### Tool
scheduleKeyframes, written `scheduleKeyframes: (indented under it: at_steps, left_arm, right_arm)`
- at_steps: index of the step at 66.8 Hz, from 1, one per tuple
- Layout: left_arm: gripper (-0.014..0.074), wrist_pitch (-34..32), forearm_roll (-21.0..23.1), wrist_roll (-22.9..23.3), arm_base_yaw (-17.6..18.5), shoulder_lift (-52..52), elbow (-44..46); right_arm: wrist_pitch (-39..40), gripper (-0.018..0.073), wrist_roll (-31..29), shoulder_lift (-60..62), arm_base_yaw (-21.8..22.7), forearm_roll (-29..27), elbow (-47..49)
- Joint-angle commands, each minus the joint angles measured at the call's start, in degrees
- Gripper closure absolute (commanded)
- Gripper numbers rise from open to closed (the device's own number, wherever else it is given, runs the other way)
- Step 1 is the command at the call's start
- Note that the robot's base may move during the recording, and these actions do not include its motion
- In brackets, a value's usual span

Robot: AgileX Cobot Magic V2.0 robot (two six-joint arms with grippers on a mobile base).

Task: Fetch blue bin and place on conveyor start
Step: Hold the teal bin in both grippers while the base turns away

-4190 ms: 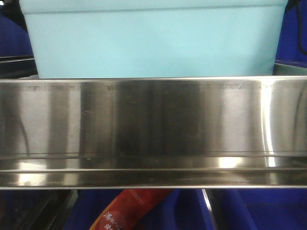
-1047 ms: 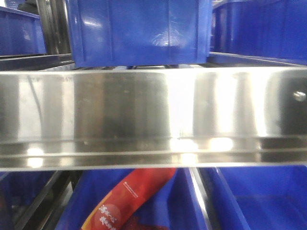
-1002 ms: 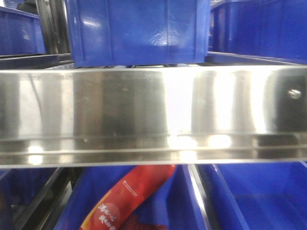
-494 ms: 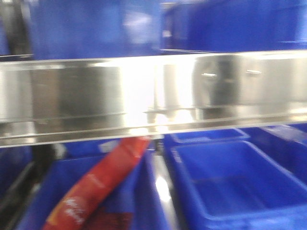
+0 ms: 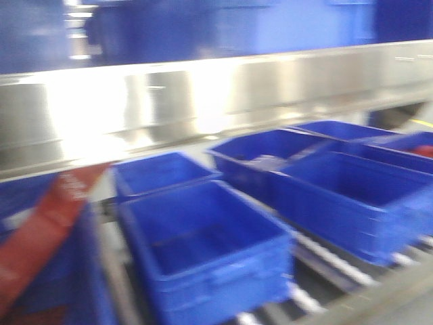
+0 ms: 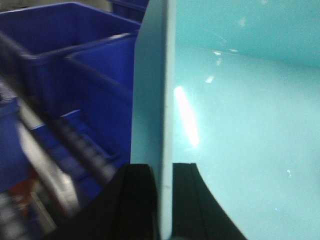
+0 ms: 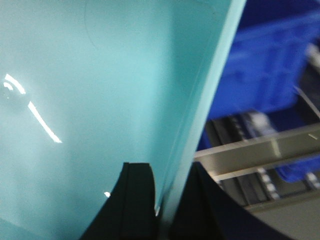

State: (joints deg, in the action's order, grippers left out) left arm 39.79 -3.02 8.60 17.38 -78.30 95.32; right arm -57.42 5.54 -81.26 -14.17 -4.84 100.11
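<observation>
Bins point(image 5: 203, 247) sit below the rail point(image 5: 203, 101), apparently on rollers point(image 5: 333, 258).

Plain pale turquoise is shown by the blue bin point(image 6: 240, 125), royal blue by the other bins point(image 5: 203, 250), silver by the shelf rail point(image 5: 203, 95).

No text readable, white marks on the red packet point(image 5: 40, 230) smearing into blur, blue bin point(image 6: 240, 125) wall between the jaws showing no print.

Shiny steel rail point(image 5: 203, 101) above dark-blue bins point(image 5: 203, 250)
</observation>
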Motion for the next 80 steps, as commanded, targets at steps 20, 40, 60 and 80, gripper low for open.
scheduleKeyframes:
  at_steps: [20,40,60,80]
  left_arm:
    - [0.0707,-4.0,2.4,1.0,-0.1,1.1,0.6]
    - [0.0707,-4.0,2.4,1.0,-0.1,1.1,0.6]
    - [0.0707,-4.1,2.3,1.0,-0.1,1.1,0.6]
    - [0.0707,-4.1,2.3,1.0,-0.1,1.1,0.6]
  right_arm:
    - [2.4,0.0711,-1.8,0.9,0.3,1.3,0.4]
    - [2.4,0.0711,-1.8,0.9,0.3,1.3,0.4]
    - [2.4,0.0711,-1.8,0.9,0.3,1.3,0.4]
    - [2.4,0.0711,-1.8,0.9,0.3,1.3,0.4]
